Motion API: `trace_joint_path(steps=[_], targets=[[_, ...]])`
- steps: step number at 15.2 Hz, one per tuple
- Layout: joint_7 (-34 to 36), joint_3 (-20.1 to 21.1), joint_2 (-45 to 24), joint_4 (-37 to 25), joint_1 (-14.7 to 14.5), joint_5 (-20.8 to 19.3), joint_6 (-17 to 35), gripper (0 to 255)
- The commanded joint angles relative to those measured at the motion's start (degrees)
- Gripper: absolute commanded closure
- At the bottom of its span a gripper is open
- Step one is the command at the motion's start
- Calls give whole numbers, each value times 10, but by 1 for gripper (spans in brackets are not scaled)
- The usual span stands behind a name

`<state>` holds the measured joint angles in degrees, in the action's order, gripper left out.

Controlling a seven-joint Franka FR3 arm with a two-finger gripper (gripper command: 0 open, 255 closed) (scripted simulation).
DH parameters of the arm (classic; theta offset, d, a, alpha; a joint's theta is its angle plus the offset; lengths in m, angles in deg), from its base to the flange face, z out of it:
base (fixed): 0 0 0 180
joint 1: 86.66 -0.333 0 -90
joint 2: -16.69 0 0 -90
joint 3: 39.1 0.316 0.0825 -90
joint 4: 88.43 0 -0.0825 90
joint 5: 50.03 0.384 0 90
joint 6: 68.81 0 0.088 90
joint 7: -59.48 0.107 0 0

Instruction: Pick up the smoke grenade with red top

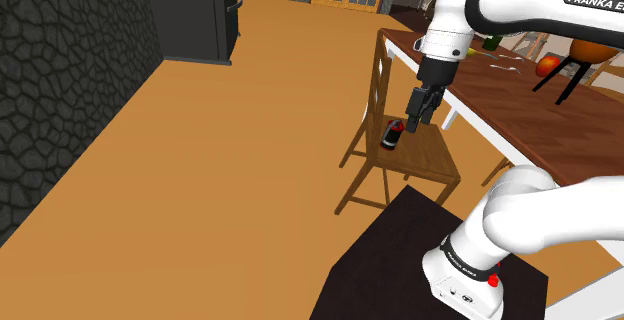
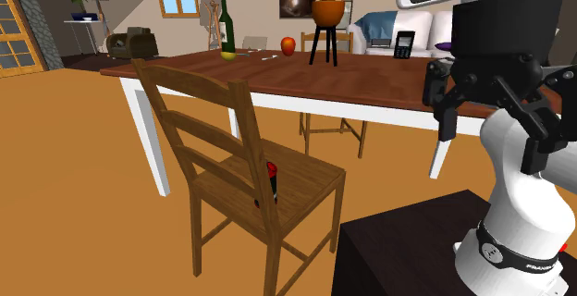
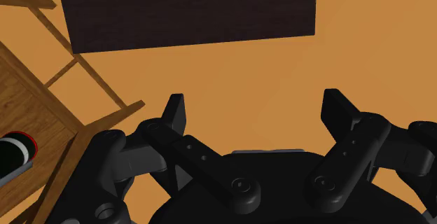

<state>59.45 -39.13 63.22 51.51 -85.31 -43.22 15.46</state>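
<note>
The step in hand is the approach: nothing is grasped yet. The smoke grenade (image 1: 393, 135), a dark can with a red top, rests on the seat of the wooden chair (image 1: 430, 158) a little right of centre in the shoulder view. The chair stands beside the long brown worktop (image 1: 540, 118) at the right of that frame. In the second exterior view the red top peeks out behind the chair's back post, low in the middle of the frame. Whether the can stands or lies on its side I cannot tell for sure. The tool (image 1: 421, 106) hangs just above and right of the can in the shoulder view, close but apart from it. In the wrist view its fingers (image 3: 175, 114) stand wide apart with only orange floor between them. It holds nothing, and the can sits outside the gap, beyond one finger. As I judge it, the next move calls for shifting the tool sideways over the seat until the can lies between the fingers, then lowering and closing on its body
</note>
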Motion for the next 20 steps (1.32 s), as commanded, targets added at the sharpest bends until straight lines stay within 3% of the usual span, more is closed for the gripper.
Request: trace_joint_path(steps=[1, 12, 20], targets=[[0, 0, 0, 0, 0, 0, 0, 0], [-79, -104, -77, 63, 66, -63, 191, 0], [-144, -187, -188, 57, 95, -70, 333, 0]])
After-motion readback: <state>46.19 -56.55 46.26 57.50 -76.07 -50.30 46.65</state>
